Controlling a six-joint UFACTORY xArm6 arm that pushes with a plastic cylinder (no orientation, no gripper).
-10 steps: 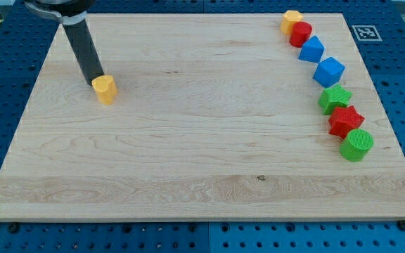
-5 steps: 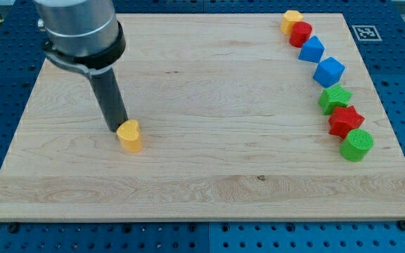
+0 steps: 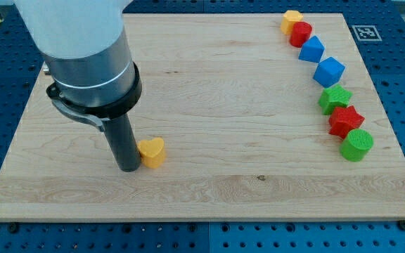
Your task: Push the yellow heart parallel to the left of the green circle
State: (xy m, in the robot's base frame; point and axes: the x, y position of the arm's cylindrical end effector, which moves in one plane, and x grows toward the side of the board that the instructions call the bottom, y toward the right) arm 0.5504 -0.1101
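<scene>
The yellow heart (image 3: 152, 152) lies on the wooden board (image 3: 202, 197), left of centre and low in the view. My tip (image 3: 128, 168) touches the heart's left side. The green circle (image 3: 357, 145) stands near the board's right edge, at about the same height in the view as the heart, far to its right.
A curved row of blocks runs down the board's right side: a yellow block (image 3: 291, 20), a red circle (image 3: 301, 34), two blue blocks (image 3: 312, 50) (image 3: 328, 71), a green star (image 3: 335, 99) and a red star (image 3: 345, 121), which touches the green circle.
My tip has pushed the yellow heart down and to the right, from the board's upper left to lower left of centre. The other blocks have not moved.
</scene>
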